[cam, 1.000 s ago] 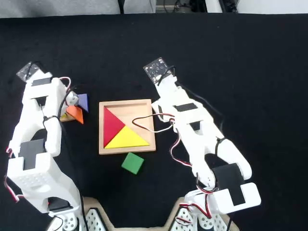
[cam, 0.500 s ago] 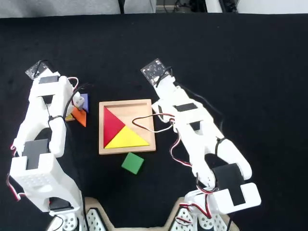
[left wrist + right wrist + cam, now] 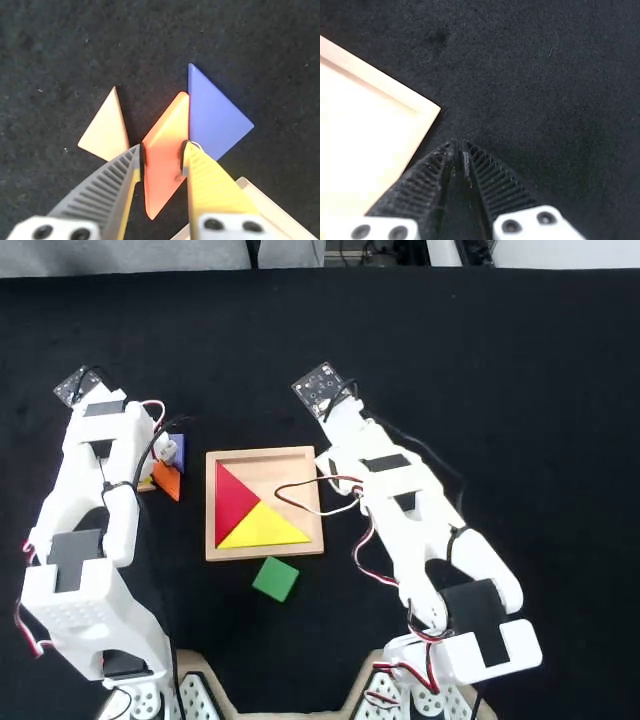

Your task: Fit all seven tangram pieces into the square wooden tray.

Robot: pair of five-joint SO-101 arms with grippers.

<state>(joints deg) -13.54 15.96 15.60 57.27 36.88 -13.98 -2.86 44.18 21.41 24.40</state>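
The square wooden tray (image 3: 264, 552) holds a red triangle (image 3: 233, 497) and a yellow triangle (image 3: 264, 528). Left of it lie a blue triangle (image 3: 177, 452), an orange piece (image 3: 166, 483) and a cream triangle (image 3: 146, 484). My left gripper (image 3: 166, 466) stands over the orange piece (image 3: 165, 155), shut on its two long edges, with the blue triangle (image 3: 212, 120) and cream triangle (image 3: 105, 132) on either side. A green square (image 3: 275, 578) lies in front of the tray. My right gripper (image 3: 457, 147) is shut and empty beside the tray's far right corner (image 3: 427, 107).
Black cloth covers the table. The right arm (image 3: 400, 510) stretches along the tray's right side, with a loose cable (image 3: 300, 490) hanging over the tray's bare wood. A corner of the tray (image 3: 260, 200) shows close to my left gripper's fingers.
The left arm has shifted slightly right and away from its base, settling its gripper over the orange piece, which slid a little toward the tray. The right arm has stayed still.
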